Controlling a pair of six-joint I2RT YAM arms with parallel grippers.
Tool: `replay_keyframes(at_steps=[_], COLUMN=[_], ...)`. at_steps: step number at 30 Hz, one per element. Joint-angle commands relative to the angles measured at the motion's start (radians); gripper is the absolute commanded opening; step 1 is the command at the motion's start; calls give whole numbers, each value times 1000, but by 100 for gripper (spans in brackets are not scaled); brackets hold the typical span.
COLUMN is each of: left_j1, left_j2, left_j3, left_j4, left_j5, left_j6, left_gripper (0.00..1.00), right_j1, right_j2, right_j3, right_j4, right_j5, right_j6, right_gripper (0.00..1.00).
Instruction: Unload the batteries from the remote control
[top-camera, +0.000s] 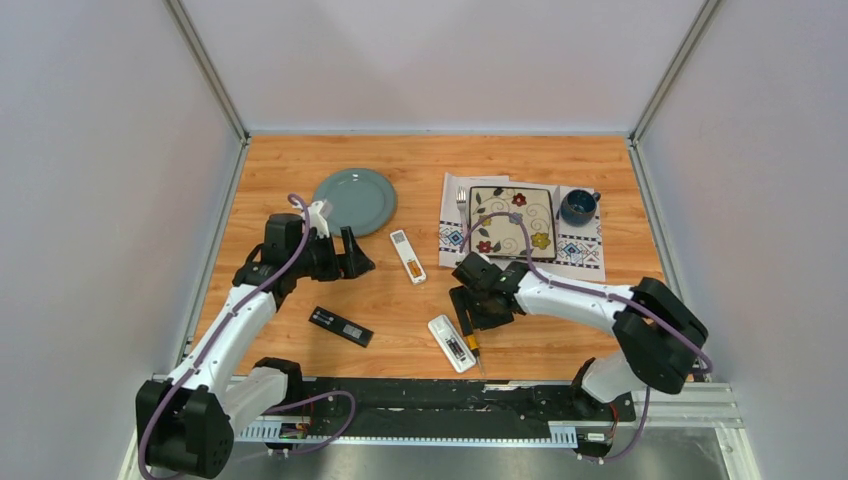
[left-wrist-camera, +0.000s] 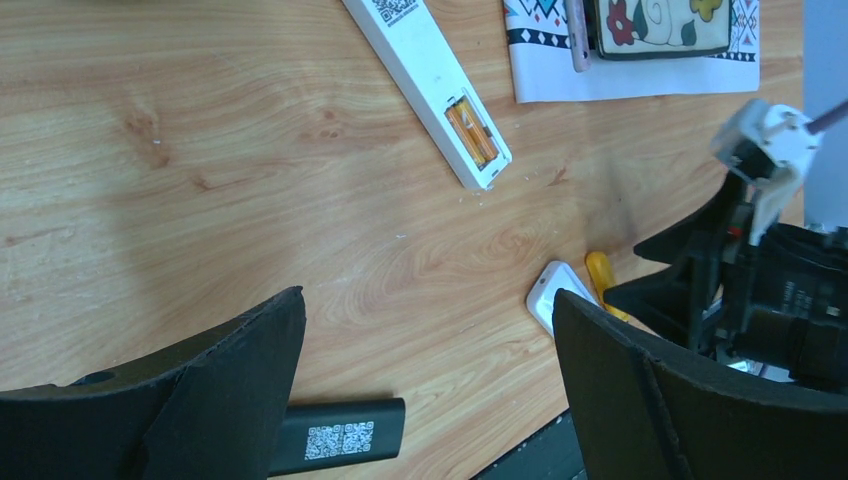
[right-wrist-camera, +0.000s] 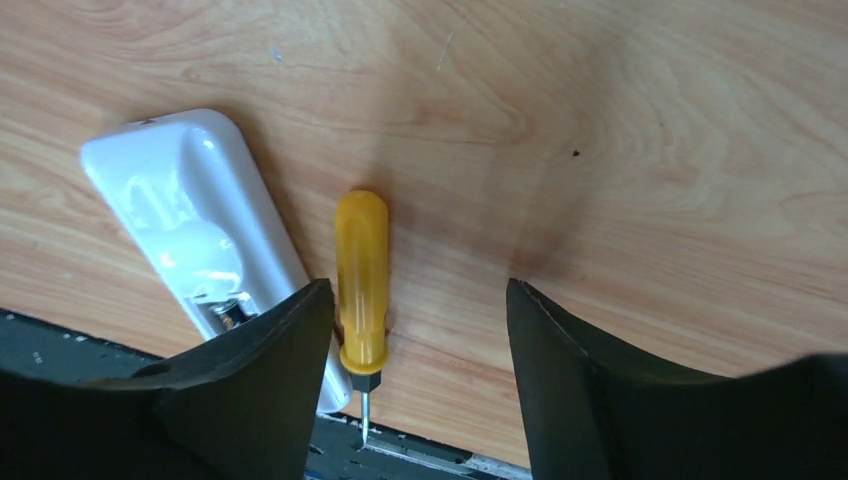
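Fingers (right-wrist-camera: 265, 380) of the right gripper (right-wrist-camera: 417, 292) stand partly apart and hold nothing. They hang low over the table (right-wrist-camera: 650, 150), and the orange-handled screwdriver (right-wrist-camera: 361, 280) lies just inside the left finger with its tip toward the arm bases. Just beside the screwdriver, on its left, lies a white remote (right-wrist-camera: 180, 210), back up; whether its bay holds a cell is too dim to tell. Farther out than the screwdriver and to its left, a second white remote (left-wrist-camera: 430, 80) lies with its cover off. Two gold-orange batteries (left-wrist-camera: 472, 130) sit side by side in its bay. The left gripper (left-wrist-camera: 428, 300) hovers left of the screwdriver, spread fully wide and empty. A black remote (left-wrist-camera: 335, 437) lies well to the screwdriver's left.

You are probably about to take up the screwdriver. The handle sits off-centre, so shift left until it lies midway between the fingers. Keep the left finger clear of the neighbouring remote, then close on the handle's middle so the round handle does not roll away.
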Motion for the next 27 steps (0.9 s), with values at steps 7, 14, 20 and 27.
replay_keyframes(at_steps=[7,14,20,27], left_j1=[5,5,-15,-179], left_j2=[-75,-104,-110,-29], left_j3=[44,63,73,183], left_j4=[-64,-67,20,172], left_j5=[-1,32,118,125], left_j6=[53,64,21,-42], left_gripper=[100,99,97,96], right_j1=[32,26,-50,-254], right_j2=[167,69,-78,-270], right_j3=[62,209,379,383], right_j4=[77,-56,-101,44], right_j5=[-8,138,202,52], right_j6=[7,-36,-56,33], right_gripper=[25,0,0,0])
